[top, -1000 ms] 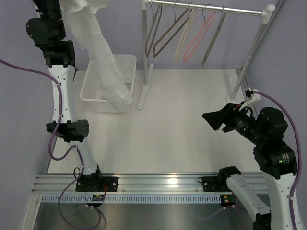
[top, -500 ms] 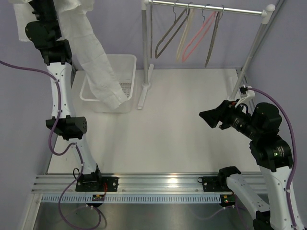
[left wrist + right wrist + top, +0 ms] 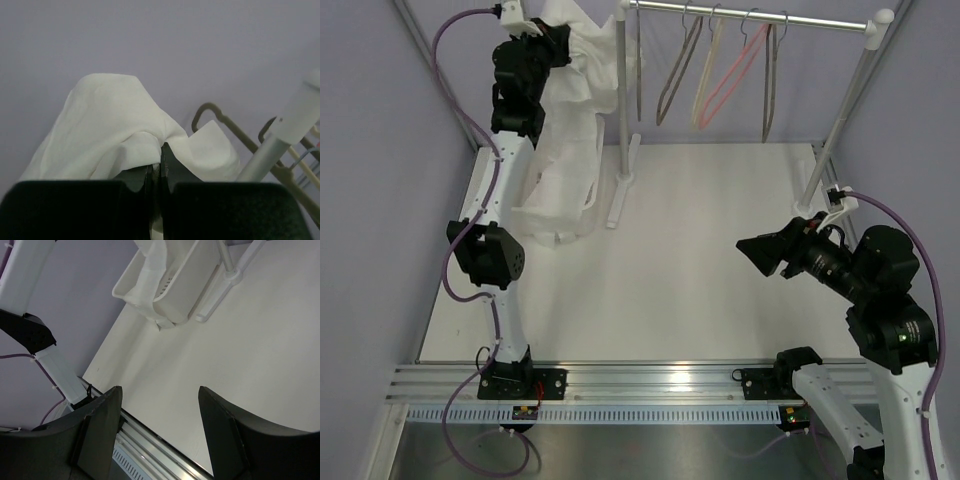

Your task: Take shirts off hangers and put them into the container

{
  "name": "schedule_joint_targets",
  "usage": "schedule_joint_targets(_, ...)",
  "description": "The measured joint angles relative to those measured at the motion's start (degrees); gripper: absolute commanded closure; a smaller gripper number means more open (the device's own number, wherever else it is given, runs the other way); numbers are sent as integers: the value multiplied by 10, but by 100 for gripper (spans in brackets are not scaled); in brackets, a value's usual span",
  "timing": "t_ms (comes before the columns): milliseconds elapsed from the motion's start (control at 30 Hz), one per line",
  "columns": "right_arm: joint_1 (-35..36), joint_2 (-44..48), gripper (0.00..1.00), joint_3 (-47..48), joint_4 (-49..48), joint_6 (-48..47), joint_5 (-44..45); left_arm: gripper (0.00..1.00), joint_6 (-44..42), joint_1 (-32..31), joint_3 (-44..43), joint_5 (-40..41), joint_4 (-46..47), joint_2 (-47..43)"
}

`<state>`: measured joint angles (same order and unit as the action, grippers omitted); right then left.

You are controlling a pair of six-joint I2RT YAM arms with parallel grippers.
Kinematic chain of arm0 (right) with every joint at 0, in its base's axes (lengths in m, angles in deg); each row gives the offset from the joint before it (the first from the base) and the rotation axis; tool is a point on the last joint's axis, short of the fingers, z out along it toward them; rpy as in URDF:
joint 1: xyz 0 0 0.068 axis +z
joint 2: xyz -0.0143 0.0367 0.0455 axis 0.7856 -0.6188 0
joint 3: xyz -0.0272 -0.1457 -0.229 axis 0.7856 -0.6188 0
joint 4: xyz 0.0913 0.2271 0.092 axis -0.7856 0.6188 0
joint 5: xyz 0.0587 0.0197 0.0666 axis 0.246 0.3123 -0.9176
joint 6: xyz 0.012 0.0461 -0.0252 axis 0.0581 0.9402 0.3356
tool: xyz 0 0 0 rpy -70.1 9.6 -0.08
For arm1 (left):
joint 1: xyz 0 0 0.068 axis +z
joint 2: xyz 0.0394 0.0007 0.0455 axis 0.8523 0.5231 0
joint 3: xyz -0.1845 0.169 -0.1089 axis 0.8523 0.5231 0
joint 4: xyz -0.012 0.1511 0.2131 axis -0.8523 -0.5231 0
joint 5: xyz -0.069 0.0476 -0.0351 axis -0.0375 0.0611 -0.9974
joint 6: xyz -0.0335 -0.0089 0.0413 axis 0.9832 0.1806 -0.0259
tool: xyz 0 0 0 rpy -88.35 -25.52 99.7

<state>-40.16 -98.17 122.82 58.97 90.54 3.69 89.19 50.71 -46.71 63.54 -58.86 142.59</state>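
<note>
Pale lavender walls (image 3: 360, 150) are enclosing a white table (image 3: 700, 260); a clothes rail (image 3: 820, 19) is spanning the frame's upper right.

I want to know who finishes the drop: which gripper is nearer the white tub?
Left. The left gripper is raised near the tub's far end, shut on the white shirt draping into it; the right gripper hangs open across the table.
</note>
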Motion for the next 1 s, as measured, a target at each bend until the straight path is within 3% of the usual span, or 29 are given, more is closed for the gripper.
schedule_joint_targets(200, 0, 17, 29, 8, 4, 1, -10, 100, 13, -15, 153, 38, -15, -52)
schedule_joint_targets(400, 0, 25, 29, 9, 10, 4, -10, 100, 32, -3, 206, 129, -59, -81)
schedule_joint_targets(633, 0, 27, 29, 9, 12, 5, -20, 100, 85, 13, 433, 248, -31, -229)
schedule_joint_targets(733, 0, 28, 29, 9, 13, 7, -24, 100, 98, 19, 439, 280, -38, -237)
schedule_joint_targets(900, 0, 31, 29, 9, 12, 12, -24, 100, 144, 22, 368, 309, -151, -194)
schedule_joint_targets(967, 0, 33, 28, 9, 12, 16, -25, 86, 162, 23, 324, 300, -201, -154)
schedule_joint_targets(1000, 0, 34, 28, 9, 12, 17, -25, 70, 165, 23, 310, 294, -220, -139)
